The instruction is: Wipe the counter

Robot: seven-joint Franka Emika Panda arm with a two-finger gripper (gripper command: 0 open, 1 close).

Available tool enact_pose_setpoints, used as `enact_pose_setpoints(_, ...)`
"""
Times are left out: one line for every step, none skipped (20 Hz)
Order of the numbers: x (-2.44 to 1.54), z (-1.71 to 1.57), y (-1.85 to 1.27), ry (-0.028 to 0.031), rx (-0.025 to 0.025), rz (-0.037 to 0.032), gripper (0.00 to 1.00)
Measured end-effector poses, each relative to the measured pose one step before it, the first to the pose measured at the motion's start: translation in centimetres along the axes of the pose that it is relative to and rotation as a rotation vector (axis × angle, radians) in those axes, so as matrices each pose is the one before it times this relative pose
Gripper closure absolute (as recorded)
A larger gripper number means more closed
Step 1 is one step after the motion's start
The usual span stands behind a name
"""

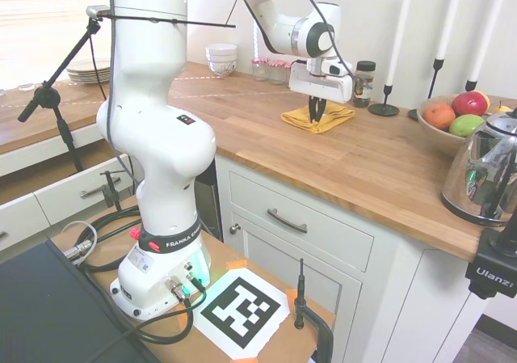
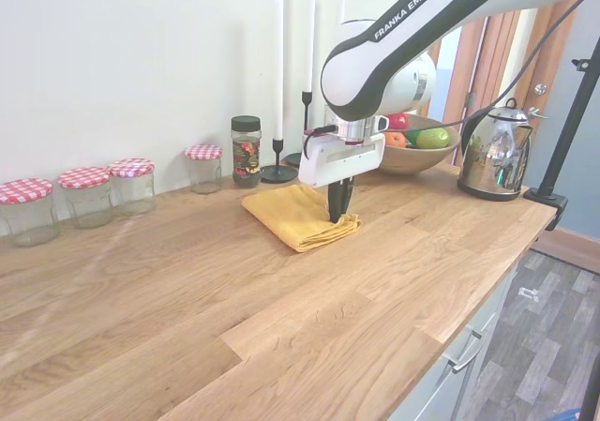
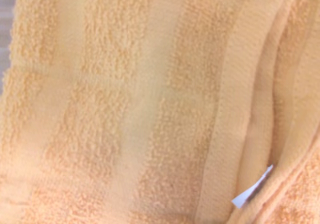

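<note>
The counter is a long warm-brown wooden top over white cabinets. A folded yellow cloth lies on it near the back wall. My gripper points straight down onto the cloth's right end. Its dark fingers stand close together, pinching the fabric. The wrist view is filled with the yellow cloth, and a small white tag sticks out of a fold.
Behind the cloth stand a spice jar and black candlesticks. A fruit bowl and a steel kettle sit to the right. Several jars with checked lids line the wall. Stacked white bowls stand further along.
</note>
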State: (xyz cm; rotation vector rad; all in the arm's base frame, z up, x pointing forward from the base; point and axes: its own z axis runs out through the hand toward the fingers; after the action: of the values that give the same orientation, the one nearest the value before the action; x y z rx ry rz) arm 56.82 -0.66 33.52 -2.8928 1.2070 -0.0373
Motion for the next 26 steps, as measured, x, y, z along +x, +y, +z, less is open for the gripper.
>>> enact_pose_setpoints(-1.280, -0.044, -1.300, 0.00481, -0.00328, -0.00722, 1.00)
enact_pose_setpoints(-1.308, -0.070, -1.272, 0.00361, -0.00201, -0.00573, 1.00)
enact_pose_setpoints(-1.211, -0.057, -1.110, 0.00488, -0.00334, -0.00636, 1.00)
enact_pose_setpoints(-1.200, -0.087, -1.093, 0.00354, -0.00190, -0.00547, 1.00)
enact_pose_setpoints(-1.073, -0.154, -1.042, 0.00395, -0.00062, -0.00534, 1.00)
enact_pose_setpoints(-0.975, -0.135, -0.996, 0.00135, 0.00050, -0.00441, 1.00)
enact_pose_setpoints(-0.816, -0.093, -0.924, 0.00146, -0.00017, -0.00475, 1.00)
enact_pose_setpoints(-0.710, -0.034, -0.910, 0.00105, -0.00138, -0.00457, 1.00)
enact_pose_setpoints(-0.578, 0.074, -0.811, -0.00005, -0.00180, -0.00343, 1.00)
enact_pose_setpoints(-0.521, 0.062, -0.860, 0.00004, 0.00016, -0.00332, 1.00)
enact_pose_setpoints(-0.531, 0.088, -0.927, -0.00085, -0.00066, -0.00469, 1.00)
enact_pose_setpoints(-0.458, 0.025, -0.865, 0.00055, -0.00282, -0.00383, 1.00)
enact_pose_setpoints(-0.434, -0.016, -0.844, 0.00174, -0.00115, -0.00409, 1.00)
enact_pose_setpoints(-0.495, -0.024, -0.868, 0.00137, -0.00047, -0.00504, 1.00)
enact_pose_setpoints(-0.503, -0.008, -0.799, 0.00101, -0.00241, -0.00453, 1.00)
enact_pose_setpoints(-0.423, -0.033, -0.695, 0.00253, -0.00275, -0.00478, 1.00)
enact_pose_setpoints(-0.295, -0.044, -0.563, 0.00300, -0.00378, -0.00413, 1.00)
enact_pose_setpoints(-0.272, -0.023, -0.474, 0.00064, -0.00175, -0.00402, 1.00)
enact_pose_setpoints(-0.184, -0.022, -0.393, 0.00062, -0.00005, -0.00270, 1.00)
enact_pose_setpoints(-0.123, -0.022, -0.282, 0.00030, -0.00242, -0.00210, 1.00)
enact_pose_setpoints(-0.087, -0.007, -0.191, 0.00010, -0.00310, -0.00222, 1.00)
enact_pose_setpoints(-0.097, -0.008, -0.168, 0.00096, -0.00164, -0.00258, 1.00)
enact_pose_setpoints(-0.148, -0.023, -0.204, 0.00149, 0.00010, -0.00293, 1.00)
enact_pose_setpoints(-0.230, -0.035, -0.259, 0.00171, 0.00011, -0.00376, 1.00)
enact_pose_setpoints(-0.274, -0.031, -0.256, 0.00173, 0.00009, -0.00387, 1.00)
enact_pose_setpoints(-0.295, -0.031, -0.252, 0.00062, 0.00008, -0.00256, 1.00)
